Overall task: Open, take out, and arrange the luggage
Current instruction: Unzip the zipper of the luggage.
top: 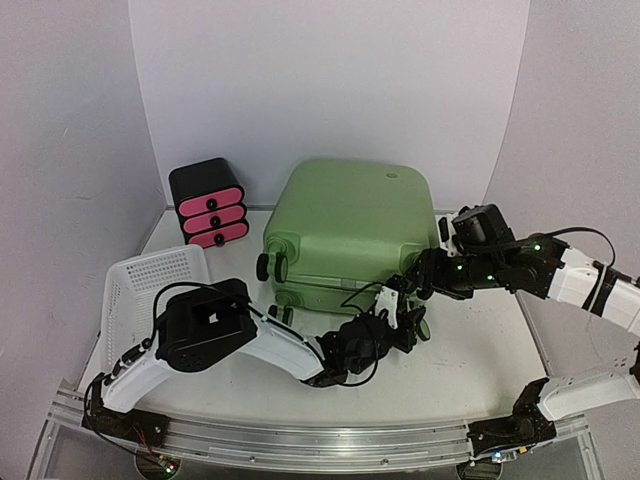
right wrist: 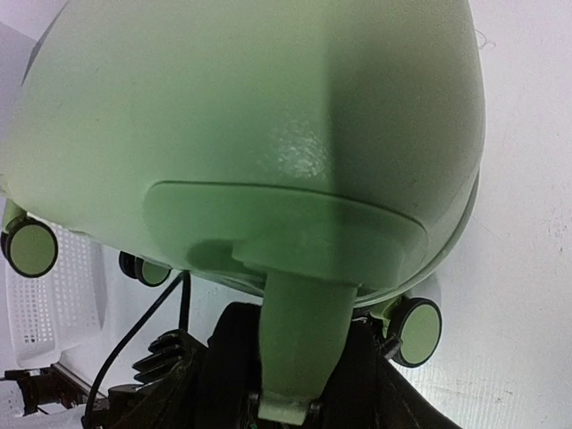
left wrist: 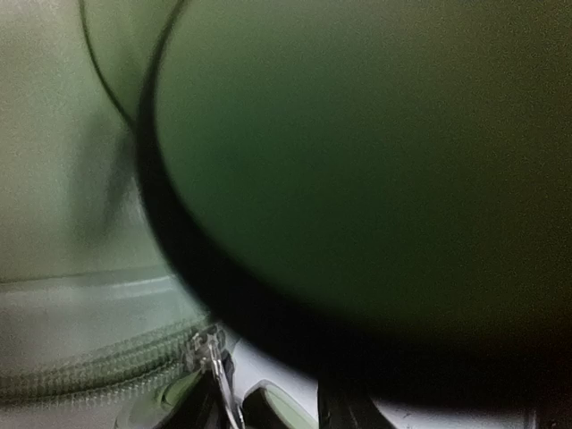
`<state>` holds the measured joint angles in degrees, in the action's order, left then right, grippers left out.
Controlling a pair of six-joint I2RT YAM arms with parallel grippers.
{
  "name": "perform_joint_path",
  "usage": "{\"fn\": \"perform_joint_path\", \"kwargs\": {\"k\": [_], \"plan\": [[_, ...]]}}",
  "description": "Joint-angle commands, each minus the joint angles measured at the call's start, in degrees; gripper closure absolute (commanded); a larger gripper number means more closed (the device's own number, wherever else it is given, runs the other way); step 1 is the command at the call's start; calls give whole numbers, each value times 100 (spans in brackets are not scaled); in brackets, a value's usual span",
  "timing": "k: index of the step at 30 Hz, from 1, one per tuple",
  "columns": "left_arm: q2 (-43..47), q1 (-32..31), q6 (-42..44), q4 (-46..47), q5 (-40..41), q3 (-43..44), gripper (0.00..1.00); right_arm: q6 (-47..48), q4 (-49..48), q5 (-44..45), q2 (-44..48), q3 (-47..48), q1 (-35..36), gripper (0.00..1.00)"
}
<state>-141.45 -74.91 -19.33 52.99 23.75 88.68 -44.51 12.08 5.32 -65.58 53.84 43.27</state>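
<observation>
Left gripper [top: 392, 310]: its wrist view is mostly a blurred green wheel, with only dark stubs at the bottom edge, so I cannot tell how its jaws stand. Just above those stubs hangs the pull [left wrist: 210, 350], at the end of a run of zipper [left wrist: 98, 362] whose teeth look closed. Right gripper [top: 418, 272]: a pale green stem rises from it against the shell. Whether that is a finger or part of the luggage I cannot say, so its jaws are unreadable too.

Both grippers meet at the near right corner of the luggage [top: 350, 215], which lies flat in the middle of the table [top: 470, 350] with its wheels [top: 270, 266] on the near side. A drawer box [top: 208, 203] stands just beyond its far left corner, and a basket [top: 150, 285] lies near its left side.

The shell looks stiff and smooth. It is likely slippery under narrow fingers, far too bulky to pinch across, and probably heavy for these arms. The pull seems the place to start — small and floppy, it calls for a fine pinch. After that, the lid's rim at the seam looks best for lifting. Lying flat it should not roll, but it may slide when tugged — bracing it with the other arm seems wise.
</observation>
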Motion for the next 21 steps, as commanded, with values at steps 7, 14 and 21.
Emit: {"fn": "perform_joint_path", "kwargs": {"k": [7,14,21], "plan": [[2175,-142,-628,163,185,-2212,45,588,-1538,-103,1003,-87,342,6],[3297,-146,-1329,-1226,79,-2906,40,545,-1430,455,1416,-465,343,2],[3933,-138,-1831,-4042,-381,-2160,3,313,-1369,943,1837,-898,341,2]]}}
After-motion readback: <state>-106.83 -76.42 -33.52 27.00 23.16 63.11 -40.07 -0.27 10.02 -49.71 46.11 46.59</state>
